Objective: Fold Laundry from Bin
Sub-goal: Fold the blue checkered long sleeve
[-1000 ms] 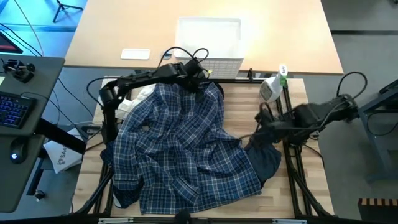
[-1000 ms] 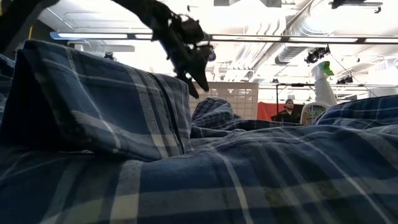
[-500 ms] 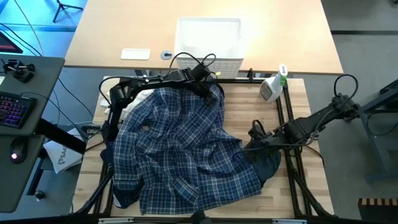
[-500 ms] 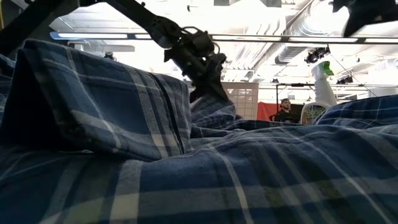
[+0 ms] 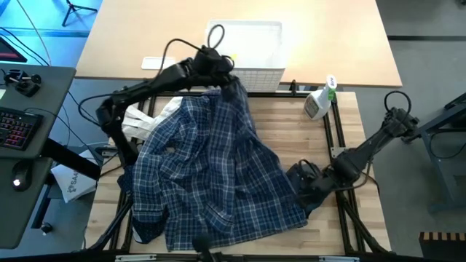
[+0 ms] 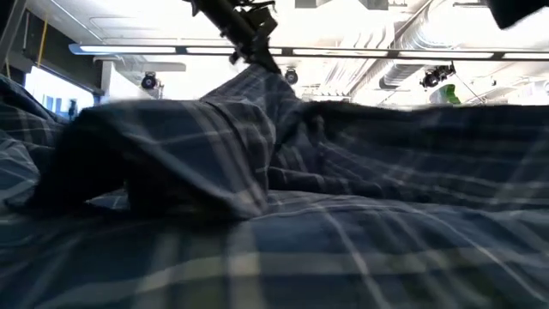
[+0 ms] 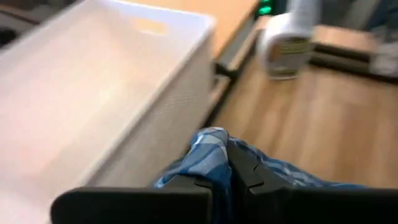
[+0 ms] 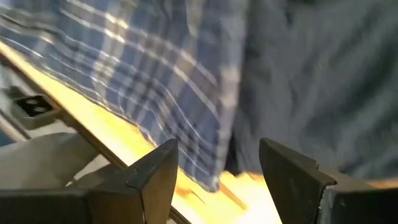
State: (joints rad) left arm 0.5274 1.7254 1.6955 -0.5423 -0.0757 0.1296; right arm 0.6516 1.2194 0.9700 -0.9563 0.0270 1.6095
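Note:
The blue-and-white plaid shirt (image 5: 211,175) lies spread and rumpled over most of the table. Its far edge is drawn up into a peak (image 6: 257,81) under my left gripper (image 5: 227,75), which is shut on it in front of the white bin (image 5: 244,45). A plain dark navy piece (image 5: 317,193) lies at the shirt's right edge, partly under it. My right gripper (image 5: 302,180) hangs open just above that spot. Its fingers (image 8: 155,174) point down over the seam between plaid (image 8: 124,62) and navy cloth (image 8: 311,74), touching neither. My left gripper pinches a bunched bit of the plaid shirt's far edge (image 7: 208,146) between its two shut fingers. The fingers slant down toward the table's right side. That edge is lifted clear and drawn up taut (image 6: 249,94). The rest of the shirt stays on the table.
The bin (image 7: 93,93) stands just beyond the table's far edge. A spray bottle (image 5: 318,102) stands at the far right. White cloth (image 5: 142,120) shows at the shirt's left. A black frame rail (image 5: 336,145) runs along the right side. Bare wood (image 5: 298,138) lies right of the shirt.
My left gripper has shut on the plaid shirt's far edge and gone up and toward the far edge, drawing that edge into a taut peak while the rest stayed down. My right gripper, still open, has sunk toward the near edge over the dark navy piece.

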